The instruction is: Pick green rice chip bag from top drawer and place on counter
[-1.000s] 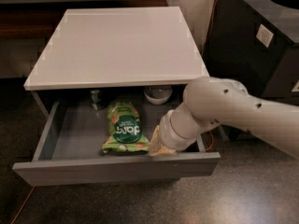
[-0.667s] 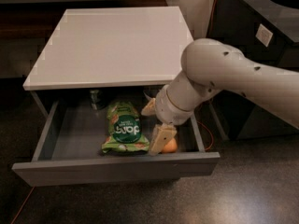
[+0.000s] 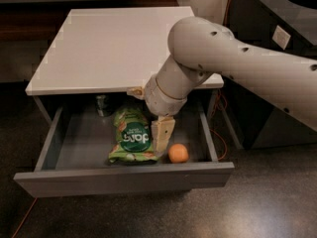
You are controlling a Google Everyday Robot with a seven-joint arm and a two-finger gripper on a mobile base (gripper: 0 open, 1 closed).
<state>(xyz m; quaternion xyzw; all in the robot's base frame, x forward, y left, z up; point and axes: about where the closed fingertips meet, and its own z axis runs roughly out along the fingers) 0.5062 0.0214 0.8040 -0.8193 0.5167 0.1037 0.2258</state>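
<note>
The top drawer [image 3: 124, 178] is pulled open under the light counter [image 3: 124, 43]. The green rice chip bag [image 3: 131, 137] lies flat in the middle of the drawer, with its dark round logo facing up. My gripper [image 3: 162, 135] hangs from the white arm [image 3: 237, 58] and reaches down into the drawer. It is right at the bag's right edge. Whether it touches the bag is not clear.
A small orange ball [image 3: 178, 153] lies in the drawer just right of the gripper. A dark can [image 3: 102, 104] stands at the drawer's back left, under the counter. A black cabinet [image 3: 277, 33] stands to the right. An orange cable [image 3: 222, 133] runs behind the drawer.
The arm has swung up and to the left over the drawer. The gripper has moved from the front right toward the bag's right edge, uncovering the orange ball.
</note>
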